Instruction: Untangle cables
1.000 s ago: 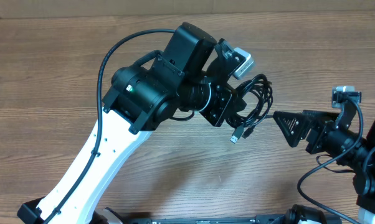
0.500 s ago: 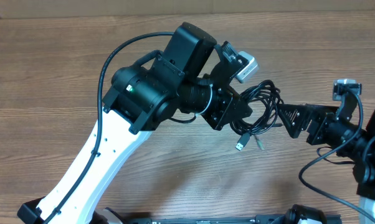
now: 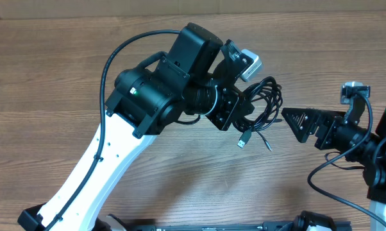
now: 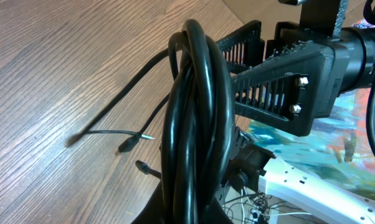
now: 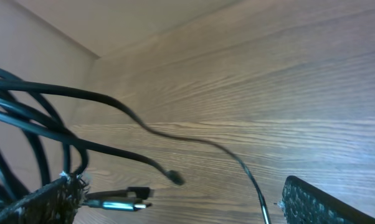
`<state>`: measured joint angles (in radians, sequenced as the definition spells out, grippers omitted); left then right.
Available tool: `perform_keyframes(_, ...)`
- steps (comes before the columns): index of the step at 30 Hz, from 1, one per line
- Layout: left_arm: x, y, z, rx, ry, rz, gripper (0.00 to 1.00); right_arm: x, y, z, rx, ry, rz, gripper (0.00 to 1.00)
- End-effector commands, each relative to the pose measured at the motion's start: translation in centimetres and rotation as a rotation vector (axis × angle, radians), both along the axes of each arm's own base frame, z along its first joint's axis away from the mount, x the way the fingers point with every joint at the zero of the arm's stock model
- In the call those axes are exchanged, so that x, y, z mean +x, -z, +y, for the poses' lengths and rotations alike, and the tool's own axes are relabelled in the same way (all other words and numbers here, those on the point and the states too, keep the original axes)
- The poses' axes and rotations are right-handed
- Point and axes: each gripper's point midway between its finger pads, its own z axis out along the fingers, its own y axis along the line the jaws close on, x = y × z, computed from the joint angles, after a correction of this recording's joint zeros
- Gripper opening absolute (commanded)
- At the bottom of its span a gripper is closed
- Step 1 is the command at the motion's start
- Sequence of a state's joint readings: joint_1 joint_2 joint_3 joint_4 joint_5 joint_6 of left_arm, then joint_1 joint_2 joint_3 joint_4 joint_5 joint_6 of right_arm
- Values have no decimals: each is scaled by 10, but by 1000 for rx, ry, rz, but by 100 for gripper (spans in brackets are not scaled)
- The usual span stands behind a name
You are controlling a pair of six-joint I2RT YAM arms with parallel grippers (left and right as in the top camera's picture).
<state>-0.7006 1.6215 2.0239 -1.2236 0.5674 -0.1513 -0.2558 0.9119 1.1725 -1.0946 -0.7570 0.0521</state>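
Overhead, the left end effector, clamped on the cables, swung them back from the wide-open right end effector. Left wrist: the cables hung above the desk. Right wrist: plugs dangled, nothing separated yet.

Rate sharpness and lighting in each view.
Overhead: evenly lit and crisp, the cables sharp. Left wrist: the bundle near the lens shows glossy highlights; loose ends over the table are smeared. Right wrist: dangling strands blurred against clearer wood grain.

I see the cables bunched up close, loose ends over the table, the right gripper spread wide behind them
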Motion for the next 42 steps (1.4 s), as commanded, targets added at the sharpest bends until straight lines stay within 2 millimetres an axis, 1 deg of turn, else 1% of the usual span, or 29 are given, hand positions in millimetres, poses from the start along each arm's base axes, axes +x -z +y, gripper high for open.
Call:
perform_keyframes(1,-13,-19,-3,-63,49,-17,4,-2,-12,7,36,-41,-44,100)
perform_keyframes(4,-16,-22,-5,-80,65,-14,4,-1,-12,7,36,-43,-46,100)
perform_keyframes(12,-35,-23,-17,-85,136,-20,4,0,-14,6,32,-42,-59,100)
perform_keyframes(19,-43,-20,-18,-76,156,-1,4,4,-11,0,1,-10,-57,100)
perform_keyframes(21,-50,-24,-20,-103,205,5,4,7,-7,-8,-35,32,-46,100)
perform_keyframes(24,-58,-28,-21,-131,256,3,4,13,5,-25,-81,137,13,100)
perform_keyframes(28,-65,-30,-21,-149,311,-11,4,12,32,-55,-178,287,140,100)
perform_keyframes(30,-63,-28,-20,-137,302,-10,4,10,43,-65,-193,354,205,100)
perform_keyframes(31,-60,-25,-18,-118,285,-18,4,9,48,-67,-200,359,232,100)
perform_keyframes(34,-49,-14,-13,-52,225,-42,4,5,53,-66,-197,355,264,100)
perform_keyframes(36,-36,-2,-4,33,154,-72,4,2,55,-61,-189,326,275,100)
perform_keyframes(38,-22,11,9,129,76,-109,4,-3,53,-47,-172,232,257,100)
perform_keyframes(40,-13,19,20,204,20,-135,4,-10,51,-35,-161,146,240,100)
perform_keyframes(42,-9,23,26,237,-1,-143,4,-15,49,-27,-152,90,222,100)
